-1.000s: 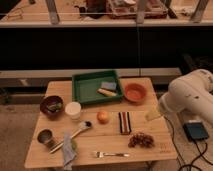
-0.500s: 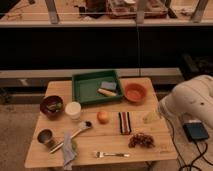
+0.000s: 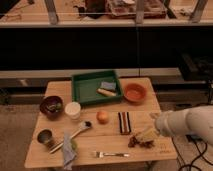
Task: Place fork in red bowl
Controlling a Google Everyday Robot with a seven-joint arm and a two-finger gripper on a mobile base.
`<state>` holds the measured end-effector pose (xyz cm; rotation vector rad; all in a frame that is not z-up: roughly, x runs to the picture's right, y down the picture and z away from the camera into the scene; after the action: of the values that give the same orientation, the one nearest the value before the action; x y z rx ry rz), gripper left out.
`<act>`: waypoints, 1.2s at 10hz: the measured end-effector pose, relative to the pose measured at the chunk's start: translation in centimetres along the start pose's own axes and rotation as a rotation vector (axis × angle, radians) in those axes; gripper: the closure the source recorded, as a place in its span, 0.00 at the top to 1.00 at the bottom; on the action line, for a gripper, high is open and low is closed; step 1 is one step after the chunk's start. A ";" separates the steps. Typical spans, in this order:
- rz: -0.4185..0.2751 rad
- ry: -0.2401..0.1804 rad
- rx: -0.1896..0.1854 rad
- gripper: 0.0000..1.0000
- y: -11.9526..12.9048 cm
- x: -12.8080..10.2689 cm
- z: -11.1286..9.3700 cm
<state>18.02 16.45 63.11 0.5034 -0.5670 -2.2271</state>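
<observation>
The fork (image 3: 111, 154) is small and silver and lies flat near the table's front edge, tines to the left. The red bowl (image 3: 135, 92) is orange-red and sits at the back right of the table, beside the green tray; I see nothing in it. My white arm reaches in from the right, and its gripper (image 3: 154, 119) hangs over the table's right side. The gripper is behind and to the right of the fork and in front of the bowl. It is open and holds nothing.
The green tray (image 3: 96, 86) holds a blue sponge and a pale item. A dark bowl (image 3: 51, 106), white cup (image 3: 73, 110), orange (image 3: 102, 116), striped bar (image 3: 124, 122), metal cup (image 3: 45, 136), pale-handled utensil (image 3: 75, 134), cloth (image 3: 67, 150) and snack pile (image 3: 142, 139) crowd the table (image 3: 60, 90).
The arm has come down and stretched left, from beside the table's right edge to over its right side. Nothing on the table has moved.
</observation>
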 end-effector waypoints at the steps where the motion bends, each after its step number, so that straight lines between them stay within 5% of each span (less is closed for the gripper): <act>1: -0.030 0.024 0.007 0.80 -0.4 0.2 0.2; 4: -0.050 -0.013 0.002 0.80 -0.5 0.3 0.8; 5: -0.112 -0.033 0.012 0.80 -1.1 0.0 1.8; 6: -0.227 -0.043 0.042 0.80 -2.3 -0.3 3.9; 9: -0.369 -0.048 0.130 0.80 -6.2 -1.8 7.9; 12: -0.497 -0.117 0.201 0.80 -9.0 -1.6 9.5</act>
<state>8.86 25.42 66.38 0.6782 -0.8011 -2.6983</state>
